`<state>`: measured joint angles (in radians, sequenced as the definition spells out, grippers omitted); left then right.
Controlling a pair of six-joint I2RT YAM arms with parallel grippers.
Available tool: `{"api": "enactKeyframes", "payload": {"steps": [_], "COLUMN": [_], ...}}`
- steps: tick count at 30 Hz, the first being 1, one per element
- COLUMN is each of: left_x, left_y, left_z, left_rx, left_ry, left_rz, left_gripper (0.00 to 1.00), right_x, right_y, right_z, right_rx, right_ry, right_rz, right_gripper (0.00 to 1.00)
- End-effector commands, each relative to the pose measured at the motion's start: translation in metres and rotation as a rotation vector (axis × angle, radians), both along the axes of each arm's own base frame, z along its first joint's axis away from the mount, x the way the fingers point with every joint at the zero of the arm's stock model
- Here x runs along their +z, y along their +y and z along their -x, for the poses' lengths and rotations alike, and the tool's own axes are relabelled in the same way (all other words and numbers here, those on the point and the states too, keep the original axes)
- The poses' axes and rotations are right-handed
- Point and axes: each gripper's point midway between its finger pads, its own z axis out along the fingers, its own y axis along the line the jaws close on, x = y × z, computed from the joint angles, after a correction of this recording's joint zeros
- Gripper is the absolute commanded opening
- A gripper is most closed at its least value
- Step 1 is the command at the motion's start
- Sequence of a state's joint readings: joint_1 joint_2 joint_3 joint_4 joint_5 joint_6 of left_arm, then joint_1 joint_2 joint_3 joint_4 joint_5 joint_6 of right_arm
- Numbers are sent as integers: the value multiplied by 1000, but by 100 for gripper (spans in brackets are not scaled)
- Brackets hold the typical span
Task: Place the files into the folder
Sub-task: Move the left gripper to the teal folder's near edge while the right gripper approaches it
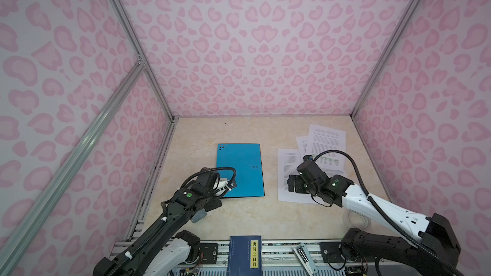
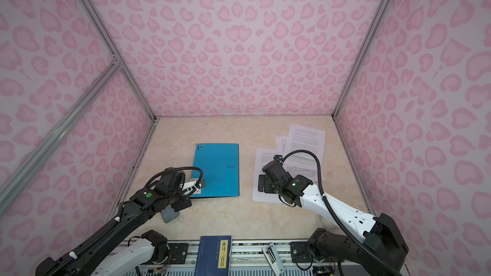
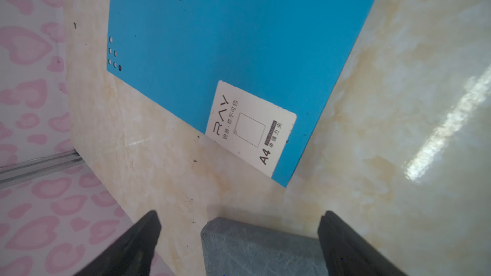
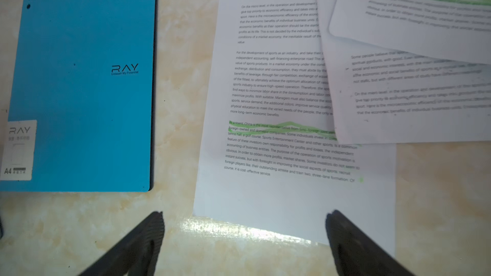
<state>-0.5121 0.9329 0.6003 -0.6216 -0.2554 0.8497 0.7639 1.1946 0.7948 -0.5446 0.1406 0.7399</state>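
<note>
**Surface and enclosure**

The bench [image 1: 239, 134] has a glossy cream top with a marble pattern. Walls [image 1: 252, 49] printed with pink hearts close it in on three sides, joined by aluminium frame rails [image 1: 143, 57].

**Task items**

- Locate the folder [image 1: 240, 171] left of the bench centre. It lies flat and closed, blue cover up.
- Locate the files [image 1: 314, 155] on the right half of the bench. The three printed sheets overlap and fan toward the far right corner. They lie apart from the folder.

**Grippers**

- The left gripper [image 3: 240, 216] has its jaws spread wide, just off the folder's near left corner. A grey block [image 3: 260, 248] lies between the jaws. You cannot tell whether it touches them.
- The right gripper [image 4: 245, 215] also has its jaws spread wide and holds nothing. It hovers over the near left corner of the nearest sheet.

**View differences**

- Only the top views show a dark blue book [image 1: 244, 256] at the near edge and a clear tape roll [image 1: 357, 220] near the near right corner.
- The left wrist view lets you read the white label [image 3: 252, 126] at the folder's corner, marked "RAY" and "A4".
- The right wrist view shows the green highlighting [image 4: 281, 127] on the text most clearly.
</note>
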Motion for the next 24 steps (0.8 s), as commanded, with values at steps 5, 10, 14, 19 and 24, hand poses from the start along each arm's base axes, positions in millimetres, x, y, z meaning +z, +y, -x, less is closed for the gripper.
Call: {"api": "enactKeyframes", "payload": {"steps": [5,10,14,19,24], "left_x": [-12,-25,-30,-37,-39], "left_y": [-20,-33,-41,-44,-45], "left_z": [-15,-16,-16,-17,-18], "left_rx": [-19,-45,-60,-72,-61], "left_ry": [-75,-121,-164,-216,-247], "left_rz": [-137,-180,-155,-154,-132], "left_gripper": [97,97,97,97,97], "right_x": [-16,-24,-21,-12,-2], "right_y": [23,31,28,17,7], "right_z": [2,10,14,14,15], "right_rx": [11,35,21,-3,-26], "right_ry": [26,42,28,-30,-77], "right_rz": [12,-30,-69,-91,-149], "right_gripper": [97,97,97,97,97]}}
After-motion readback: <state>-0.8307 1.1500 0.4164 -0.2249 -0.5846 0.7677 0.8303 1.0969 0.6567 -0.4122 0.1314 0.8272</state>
